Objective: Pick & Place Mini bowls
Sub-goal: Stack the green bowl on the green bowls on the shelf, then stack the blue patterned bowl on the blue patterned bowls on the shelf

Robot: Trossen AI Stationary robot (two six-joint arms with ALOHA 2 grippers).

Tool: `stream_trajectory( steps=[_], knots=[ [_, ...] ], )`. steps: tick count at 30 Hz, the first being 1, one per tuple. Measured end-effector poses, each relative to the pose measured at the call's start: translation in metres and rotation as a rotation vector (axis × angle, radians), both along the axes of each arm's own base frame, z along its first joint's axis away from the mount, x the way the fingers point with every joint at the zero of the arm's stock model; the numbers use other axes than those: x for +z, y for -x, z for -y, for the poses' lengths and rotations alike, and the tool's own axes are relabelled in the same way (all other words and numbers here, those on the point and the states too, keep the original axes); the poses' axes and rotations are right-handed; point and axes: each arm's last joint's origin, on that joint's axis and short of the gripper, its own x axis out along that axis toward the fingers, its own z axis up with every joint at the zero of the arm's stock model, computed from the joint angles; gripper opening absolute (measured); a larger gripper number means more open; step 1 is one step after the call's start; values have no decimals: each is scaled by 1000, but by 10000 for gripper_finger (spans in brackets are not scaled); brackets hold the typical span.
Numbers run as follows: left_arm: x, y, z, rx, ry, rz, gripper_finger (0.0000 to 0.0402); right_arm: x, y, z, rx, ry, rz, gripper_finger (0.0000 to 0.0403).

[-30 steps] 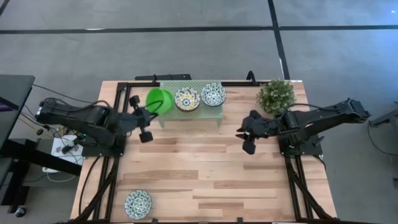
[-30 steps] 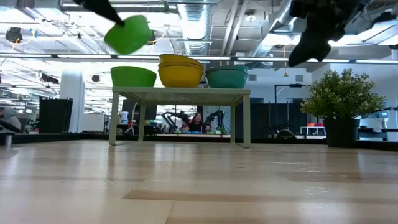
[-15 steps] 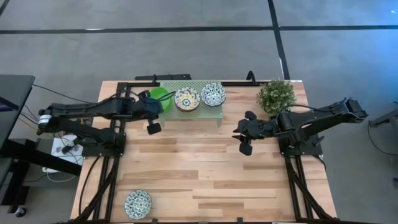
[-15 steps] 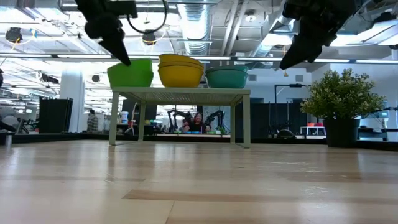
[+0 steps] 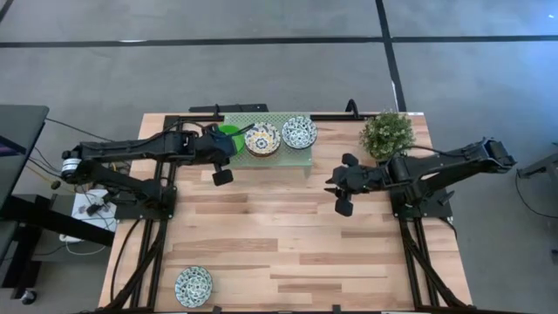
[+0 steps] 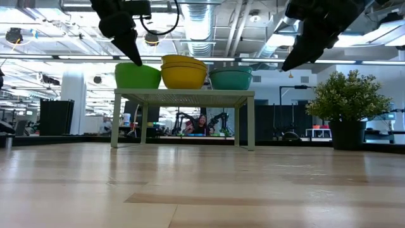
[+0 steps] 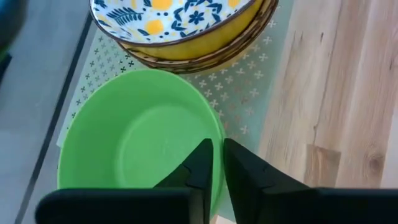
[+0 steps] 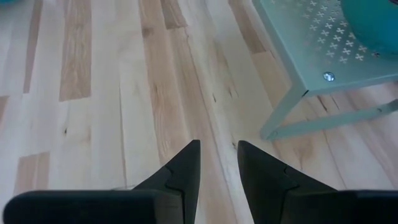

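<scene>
A plain green mini bowl point(image 5: 230, 136) sits level at the left end of the pale green mesh rack point(image 5: 279, 155); it also shows in the left wrist view point(image 7: 137, 137) and the low view point(image 6: 137, 76). My left gripper point(image 5: 222, 148) is shut on its rim. Beside it on the rack stands a stack of yellow floral bowls point(image 5: 261, 138), then a blue-patterned bowl point(image 5: 299, 132). Another blue-patterned bowl point(image 5: 193, 285) rests on the table near the front left corner. My right gripper point(image 5: 335, 186) hovers open and empty to the right of the rack. My left gripper pinches the green bowl's rim point(image 7: 219, 134) on its near-left side, one finger inside the bowl and one outside. The fingers come slanting down from the table's left point(image 6: 134, 57). The bowl sits level on the rack's left end.
A small potted plant point(image 5: 387, 133) stands at the far right of the table, just behind my right arm. The rack's legs point(image 8: 283, 115) stand on the wood close in front of my right gripper point(image 8: 217, 155). Bare wood point(image 5: 288, 235) lies across the middle and near part.
My left gripper has carried the tilted green bowl toward the rack and down, setting it level onto a green bowl that stood on the rack's left end. It still holds the rim. My right gripper has drifted slightly toward the rack.
</scene>
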Motion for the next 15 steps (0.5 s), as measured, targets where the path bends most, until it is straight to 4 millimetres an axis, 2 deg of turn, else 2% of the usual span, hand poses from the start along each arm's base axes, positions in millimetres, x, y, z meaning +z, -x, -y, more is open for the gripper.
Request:
stream_trajectory(
  steps=[9,15],
  knots=[
    [1,0,-1,27,-41,0,90,0,0,0,0,0,0,102],
    [6,1,10,-18,-44,30,115,0,0,0,0,0,0,102]
  ],
)
